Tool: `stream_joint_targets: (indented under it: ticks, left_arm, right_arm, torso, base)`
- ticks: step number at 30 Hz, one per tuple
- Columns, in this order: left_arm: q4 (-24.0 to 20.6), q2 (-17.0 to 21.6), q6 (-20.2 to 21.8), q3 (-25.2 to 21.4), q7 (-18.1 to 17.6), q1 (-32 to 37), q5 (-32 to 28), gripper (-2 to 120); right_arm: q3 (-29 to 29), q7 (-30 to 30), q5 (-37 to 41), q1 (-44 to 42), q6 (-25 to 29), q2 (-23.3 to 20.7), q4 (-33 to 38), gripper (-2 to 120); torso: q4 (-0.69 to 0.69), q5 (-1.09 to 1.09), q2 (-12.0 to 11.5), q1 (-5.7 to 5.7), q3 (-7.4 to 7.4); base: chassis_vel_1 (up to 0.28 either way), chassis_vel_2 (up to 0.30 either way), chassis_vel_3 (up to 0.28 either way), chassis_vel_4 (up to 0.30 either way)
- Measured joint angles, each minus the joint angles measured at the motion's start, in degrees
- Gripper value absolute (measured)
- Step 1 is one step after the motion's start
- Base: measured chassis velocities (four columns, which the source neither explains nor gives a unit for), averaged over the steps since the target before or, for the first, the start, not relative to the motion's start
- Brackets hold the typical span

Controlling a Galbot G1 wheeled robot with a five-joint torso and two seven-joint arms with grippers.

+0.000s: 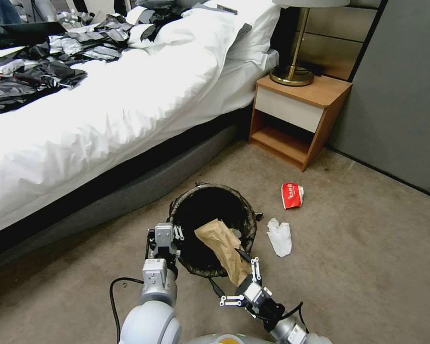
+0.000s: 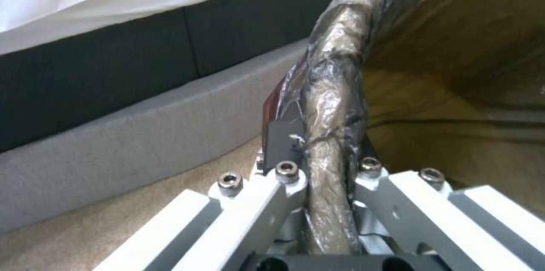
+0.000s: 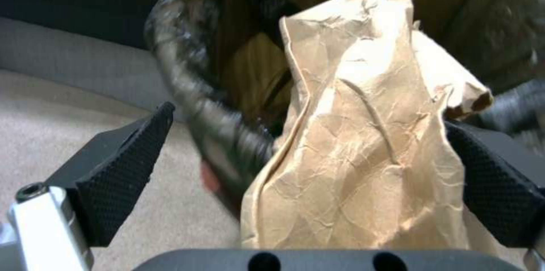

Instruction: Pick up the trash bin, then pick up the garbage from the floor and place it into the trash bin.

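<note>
Brown paper bag (image 1: pixel 223 248) leans half inside our trash bin (image 1: pixel 186 210), which is beside the bed (image 1: pixel 105 110). Our left gripper (image 2: pixel 332 177) has its jaws clamped on the lined rim. Our right gripper (image 1: pixel 247 274) sits at the near rim, jaws spread wide either side of the bag. On the floor (image 1: pixel 358 248) lie a red wrapper (image 1: pixel 291 195) and white tissue (image 1: pixel 279 237).

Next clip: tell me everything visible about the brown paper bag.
The paper bag is crumpled tan-brown kraft paper, creased all over, long and flattened, its far end folded over. It lies slanted across the near rim of the bin, upper part over the dark liner, lower end outside. The right gripper sits at that lower end, its black textured fingers spread wide either side; the left one's pad stands clear of the paper.
</note>
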Motion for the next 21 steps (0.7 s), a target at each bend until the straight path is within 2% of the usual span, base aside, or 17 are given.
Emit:
stream_joint_targets:
  ticks: [15,16,17,21]
  left_arm:
    - [-0.2,0.2,0.6,-0.1,-0.3,-0.6,-1.4,0]
    - [-0.2,0.2,0.6,0.1,-0.3,-0.5,-1.4,0]
    - [-0.2,0.2,0.6,0.3,-0.3,-0.3,-1.4,0]
    - [-0.1,0.2,0.5,0.7,-0.3,0.2,-0.8,0]
  right_arm:
    - [1.6,0.0,-0.2,-2.4,1.5,-0.3,0.1,100]
    - [1.7,0.0,0.1,-1.9,1.4,-0.1,0.1,100]
    - [1.5,0.0,0.6,-1.3,1.1,0.3,0.4,100]
    - [1.5,0.3,2.1,1.1,-0.1,0.4,2.9,100]
  torso:
    - [0.0,-0.09,0.0,0.0,-0.01]
    - [-0.02,-0.04,0.0,0.0,0.0]
    - [-0.03,0.13,0.0,0.0,0.0]
    - [-0.01,0.05,0.0,0.0,0.0]
  base:
    - [0.0,0.0,0.0,0.0]
    - [0.0,0.0,0.0,0.0]
    - [0.0,0.0,0.0,0.0]
    - [0.0,0.0,0.0,0.0]
